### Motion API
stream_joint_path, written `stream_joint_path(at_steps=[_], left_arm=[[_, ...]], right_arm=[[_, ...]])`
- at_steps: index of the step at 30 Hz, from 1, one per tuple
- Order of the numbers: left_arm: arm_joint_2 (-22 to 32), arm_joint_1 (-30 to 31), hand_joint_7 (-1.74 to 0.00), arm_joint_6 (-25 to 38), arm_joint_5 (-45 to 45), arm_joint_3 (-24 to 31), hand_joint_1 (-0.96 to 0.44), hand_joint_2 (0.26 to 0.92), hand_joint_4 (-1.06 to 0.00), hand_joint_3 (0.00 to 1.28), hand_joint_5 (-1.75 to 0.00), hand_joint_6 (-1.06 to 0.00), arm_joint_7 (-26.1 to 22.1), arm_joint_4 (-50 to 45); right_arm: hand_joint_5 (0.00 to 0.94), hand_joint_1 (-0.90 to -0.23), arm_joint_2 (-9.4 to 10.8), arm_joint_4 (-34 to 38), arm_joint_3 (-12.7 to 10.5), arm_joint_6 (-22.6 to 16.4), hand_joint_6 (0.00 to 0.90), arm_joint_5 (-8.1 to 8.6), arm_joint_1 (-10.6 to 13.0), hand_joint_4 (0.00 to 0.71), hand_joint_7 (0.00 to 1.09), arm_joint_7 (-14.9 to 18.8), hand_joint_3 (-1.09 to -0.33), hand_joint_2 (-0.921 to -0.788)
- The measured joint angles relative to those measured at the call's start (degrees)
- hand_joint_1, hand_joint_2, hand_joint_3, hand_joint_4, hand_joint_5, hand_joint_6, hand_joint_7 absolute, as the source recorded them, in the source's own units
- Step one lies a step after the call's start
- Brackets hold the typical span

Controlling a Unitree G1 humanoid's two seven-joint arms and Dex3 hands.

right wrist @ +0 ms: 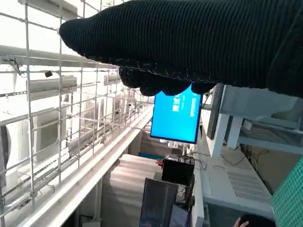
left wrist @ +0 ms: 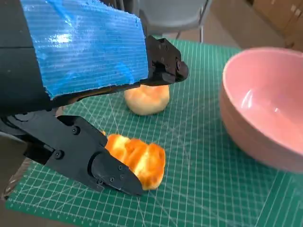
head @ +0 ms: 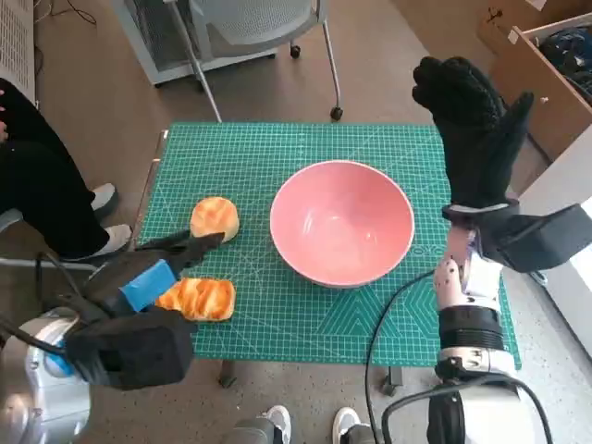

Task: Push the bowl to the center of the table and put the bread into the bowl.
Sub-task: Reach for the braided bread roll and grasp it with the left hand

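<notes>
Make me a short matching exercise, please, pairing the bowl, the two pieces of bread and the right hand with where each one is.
Things:
1. pink bowl
2. round bun
3. long bread piece
4. right hand

Places:
A. raised above the mat's far right part, holding nothing
B. near the mat's middle
C. between the left hand's fingers
D. just left of the bowl

Pairs: 1-B, 2-D, 3-C, 4-A

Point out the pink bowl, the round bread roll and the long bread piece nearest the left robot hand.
pink bowl [head: 342, 222]: head view, inner bottom.
round bread roll [head: 215, 217]: head view, top crust.
long bread piece [left wrist: 139, 158]: left wrist view, glazed top, beside the left robot hand's lower finger.
</notes>
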Motion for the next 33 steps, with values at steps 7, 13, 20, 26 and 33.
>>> stream_joint_path(at_steps=[7,13,20,26,33], left_arm=[[0.1,-0.59,-0.01,-0.57,2.34,-3.62,-0.04,0.706,-0.13,0.01,0.0,-0.28,-0.18,3.52],[-0.04,-1.26,-0.01,-2.03,3.73,-5.73,-0.05,0.709,-0.14,0.01,0.0,-0.29,0.73,7.16],[-0.69,-2.5,-0.01,-2.98,6.54,-7.98,-0.05,0.712,-0.16,0.01,-0.01,-0.31,2.93,12.18],[-1.95,-3.14,-0.02,-3.33,9.07,-10.01,-0.04,0.717,-0.18,0.01,-0.01,-0.34,5.25,17.0],[-3.6,-3.27,-0.03,-4.98,12.89,-12.71,-0.03,0.757,-0.28,0.02,-0.03,-0.42,9.88,23.34]], right_arm=[[0.0,-0.521,-0.02,-0.01,-0.51,0.49,0.317,0.3,0.1,0.355,0.3,0.23,-0.551,-0.921],[0.0,-0.524,0.0,-0.14,-0.57,0.98,0.319,0.34,0.25,0.354,0.29,0.26,-0.539,-0.921],[0.001,-0.524,0.01,-0.4,-0.7,1.58,0.328,0.4,0.4,0.356,0.29,0.26,-0.528,-0.921],[0.002,-0.522,0.03,-0.83,-0.73,1.98,0.336,0.54,0.82,0.358,0.28,0.26,-0.525,-0.921],[0.006,-0.521,0.09,-1.44,-0.72,2.53,0.343,1.13,1.32,0.368,0.28,0.26,-0.52,-0.921]])
